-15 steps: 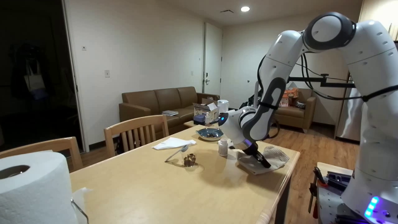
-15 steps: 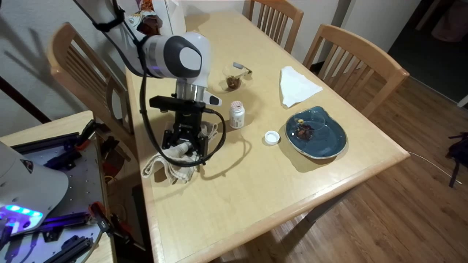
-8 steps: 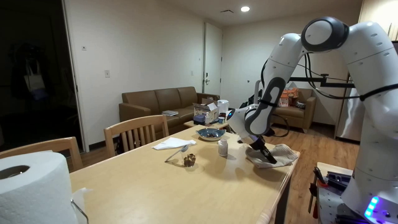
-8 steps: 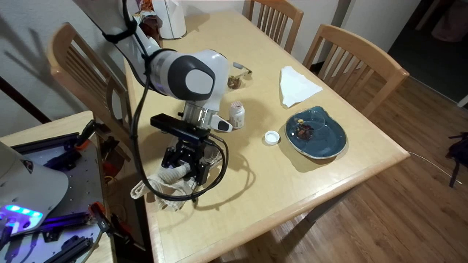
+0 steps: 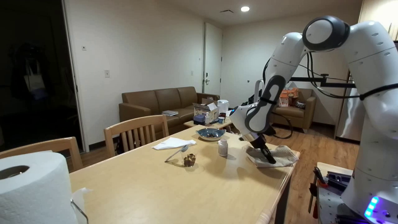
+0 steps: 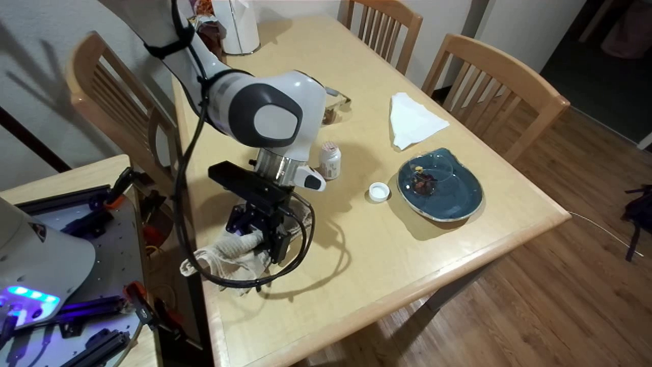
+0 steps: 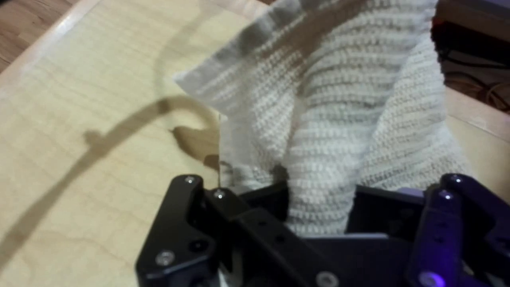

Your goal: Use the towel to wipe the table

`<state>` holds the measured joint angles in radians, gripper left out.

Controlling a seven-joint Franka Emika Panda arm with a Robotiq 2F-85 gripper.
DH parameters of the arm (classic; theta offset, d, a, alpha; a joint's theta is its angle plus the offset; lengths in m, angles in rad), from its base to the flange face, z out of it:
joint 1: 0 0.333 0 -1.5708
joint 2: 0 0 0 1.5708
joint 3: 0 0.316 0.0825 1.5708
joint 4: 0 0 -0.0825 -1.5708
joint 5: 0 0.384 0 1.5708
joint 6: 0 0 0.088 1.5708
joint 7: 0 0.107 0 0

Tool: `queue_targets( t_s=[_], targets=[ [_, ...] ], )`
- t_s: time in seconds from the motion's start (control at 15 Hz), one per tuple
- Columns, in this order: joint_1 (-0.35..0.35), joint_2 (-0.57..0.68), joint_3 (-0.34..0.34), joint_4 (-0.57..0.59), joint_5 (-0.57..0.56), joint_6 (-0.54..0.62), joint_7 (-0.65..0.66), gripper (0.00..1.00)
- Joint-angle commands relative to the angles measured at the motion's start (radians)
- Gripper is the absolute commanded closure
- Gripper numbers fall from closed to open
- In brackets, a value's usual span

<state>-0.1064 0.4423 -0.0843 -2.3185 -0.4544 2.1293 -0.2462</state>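
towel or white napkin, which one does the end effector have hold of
The beige ribbed towel: the end effector grips a fold of it. The white napkin lies apart on the table, with nothing gripping it.

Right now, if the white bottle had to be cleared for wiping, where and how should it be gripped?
Probably around the middle of the white bottle, from above: it stands upright, and its near-straight sides suit a squeeze across the body. The tool holds a fold of the towel, so it would need to let go first.

1 ceiling lamp (image 5: 245,9) glowing, dark doorway (image 5: 59,81), shadows across table (image 6: 377,275)
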Motion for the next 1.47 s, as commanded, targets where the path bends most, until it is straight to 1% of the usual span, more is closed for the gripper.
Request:
queue_targets(
  t_s=[0.0, 0.2, 0.33, 0.67, 0.8, 0.93, 1.2, 1.4],
  targets=[
    [-0.056, 0.021, 0.019, -0.032, 0.127, 0.152, -0.018, 0.64],
    [-0.073, -0.037, 0.023, -0.075, 0.212, 0.217, -0.022, 0.45],
    [-0.062, -0.079, 0.019, -0.113, 0.237, 0.299, 0.0, 0.33],
    [-0.005, -0.185, 0.016, -0.194, 0.224, 0.446, 0.066, 0.02],
    [0.017, -0.231, 0.017, -0.228, 0.215, 0.501, 0.088, 0.0],
    [0.043, -0.278, 0.018, -0.249, 0.21, 0.508, 0.117, 0.0],
    [0.072, -0.378, 0.044, -0.266, 0.258, 0.431, 0.133, 0.0],
    [0.087, -0.457, 0.068, -0.275, 0.312, 0.383, 0.121, 0.0]
  ],
)
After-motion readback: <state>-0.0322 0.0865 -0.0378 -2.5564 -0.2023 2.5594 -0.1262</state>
